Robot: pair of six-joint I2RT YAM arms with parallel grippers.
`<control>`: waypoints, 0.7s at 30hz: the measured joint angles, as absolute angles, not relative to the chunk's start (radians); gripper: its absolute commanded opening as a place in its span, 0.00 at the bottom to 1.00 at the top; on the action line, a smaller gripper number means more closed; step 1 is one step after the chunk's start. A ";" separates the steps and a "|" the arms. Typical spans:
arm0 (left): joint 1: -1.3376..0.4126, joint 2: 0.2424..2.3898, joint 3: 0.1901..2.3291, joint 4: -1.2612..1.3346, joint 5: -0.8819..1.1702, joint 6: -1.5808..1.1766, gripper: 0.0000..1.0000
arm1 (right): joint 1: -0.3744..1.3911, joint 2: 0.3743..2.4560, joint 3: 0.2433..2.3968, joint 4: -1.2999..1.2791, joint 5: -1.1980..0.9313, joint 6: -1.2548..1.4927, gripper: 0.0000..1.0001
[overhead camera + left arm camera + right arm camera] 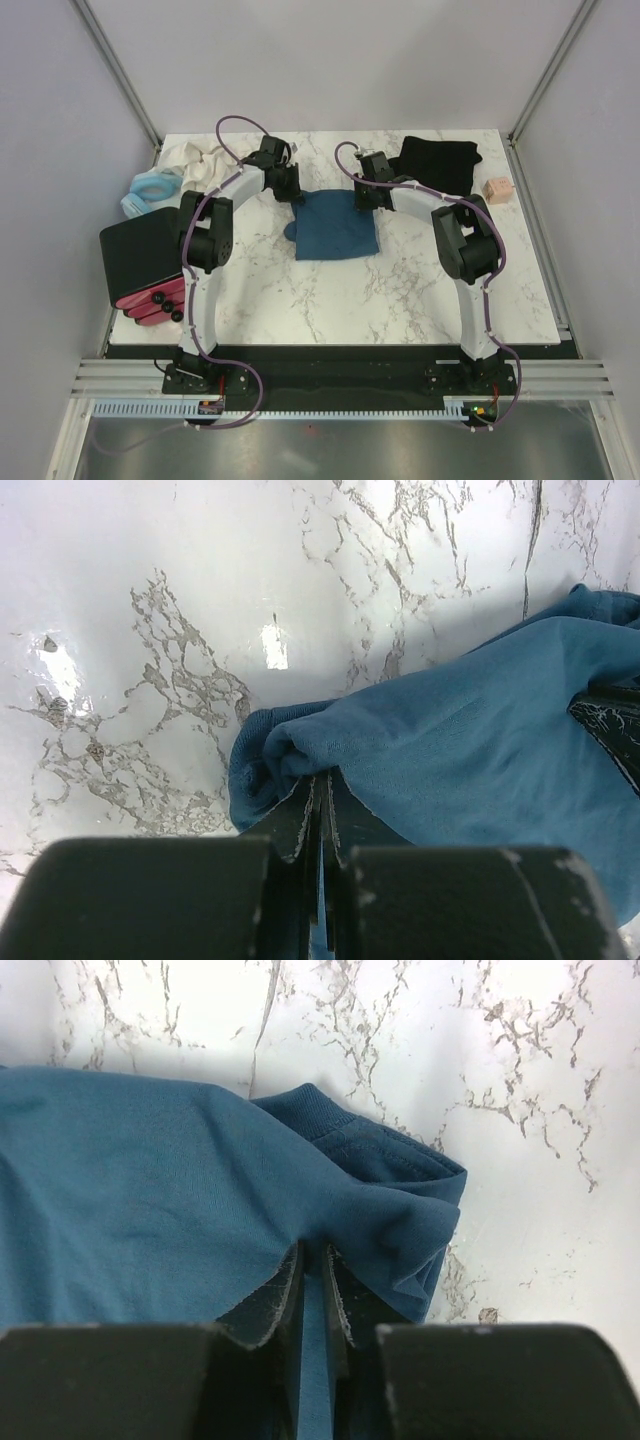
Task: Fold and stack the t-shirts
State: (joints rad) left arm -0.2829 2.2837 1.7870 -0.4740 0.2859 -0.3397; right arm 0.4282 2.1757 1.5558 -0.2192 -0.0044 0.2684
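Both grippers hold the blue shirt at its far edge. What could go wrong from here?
The left gripper and right gripper each pinch only a small bunch of the teal shirt near its edge; the cloth might slip out when pulled.
The cloth is bunched at both grips, so the fold may come out uneven.
The black shirt lies close beside the right arm, which could drag it.

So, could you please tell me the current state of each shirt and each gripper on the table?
Dark teal-blue cotton t-shirt: lying mid-table in a rough square, far edge pinched at both corners.
Black cotton t-shirt: lying flat at the far right, no gripper on it.
Left gripper: shut on the teal-blue shirt's edge.
Right gripper: shut on the teal-blue shirt's edge.
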 measured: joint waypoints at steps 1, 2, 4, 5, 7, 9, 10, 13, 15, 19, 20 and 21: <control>-0.282 2.284 1.787 -0.475 0.284 -0.340 0.02 | 0.428 2.175 1.555 -0.217 -0.004 0.268 0.22; -0.282 2.284 1.787 -0.476 0.281 -0.340 0.02 | 0.428 2.174 1.552 -0.215 -0.004 0.266 0.24; -0.280 2.284 1.787 -0.477 0.274 -0.340 0.07 | 0.428 2.172 1.549 -0.210 -0.005 0.265 0.30; -0.277 2.284 1.787 -0.477 0.269 -0.340 0.10 | 0.429 2.170 1.543 -0.204 -0.005 0.264 0.32; -0.270 2.280 1.780 -0.473 0.264 -0.340 0.16 | 0.429 2.164 1.536 -0.196 -0.009 0.264 0.42; -0.259 2.265 1.759 -0.467 0.263 -0.341 0.20 | 0.431 2.154 1.525 -0.195 -0.016 0.263 0.45; -0.252 2.253 1.746 -0.468 0.260 -0.341 0.21 | 0.432 2.146 1.519 -0.196 -0.020 0.261 0.47; -0.221 2.217 1.715 -0.479 0.225 -0.337 0.22 | 0.432 2.117 1.500 -0.237 -0.018 0.260 0.48; -0.199 2.186 1.699 -0.485 0.207 -0.335 0.26 | 0.427 2.095 1.494 -0.273 -0.015 0.262 0.52; -0.170 2.097 1.675 -0.500 0.184 -0.334 0.27 | 0.398 2.019 1.493 -0.324 -0.016 0.274 0.53; -0.170 2.073 1.672 -0.503 0.187 -0.335 0.28 | 0.388 2.000 1.493 -0.332 -0.021 0.275 0.53; -0.172 2.049 1.665 -0.502 0.196 -0.335 0.32 | 0.374 1.975 1.493 -0.339 -0.024 0.276 0.53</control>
